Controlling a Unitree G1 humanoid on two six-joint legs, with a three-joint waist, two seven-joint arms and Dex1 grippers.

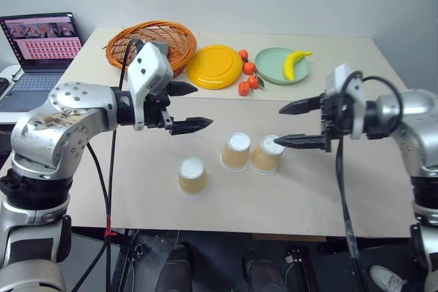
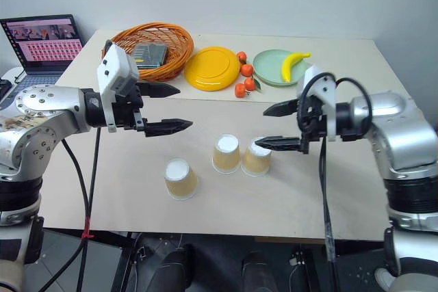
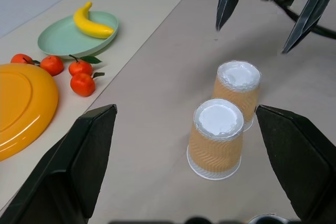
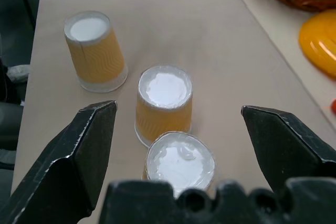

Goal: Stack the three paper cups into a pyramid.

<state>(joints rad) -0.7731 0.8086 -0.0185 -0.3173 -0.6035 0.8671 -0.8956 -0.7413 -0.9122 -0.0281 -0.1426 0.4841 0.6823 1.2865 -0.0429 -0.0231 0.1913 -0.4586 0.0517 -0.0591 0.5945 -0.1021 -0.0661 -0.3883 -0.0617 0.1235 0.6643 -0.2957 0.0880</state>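
Cups (image 1: 236, 152) upside down – axes vertical, bases up.

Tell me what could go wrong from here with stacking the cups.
1. The two base cups sit pressed together, and the open right tool hovers just above them, so lowering it might nudge them over.
2. The third cup stands apart; set off-centre on the pair, it could tip.

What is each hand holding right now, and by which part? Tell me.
Nothing. The left hand and right hand are both open above the table; all three cups stand upside down, free.
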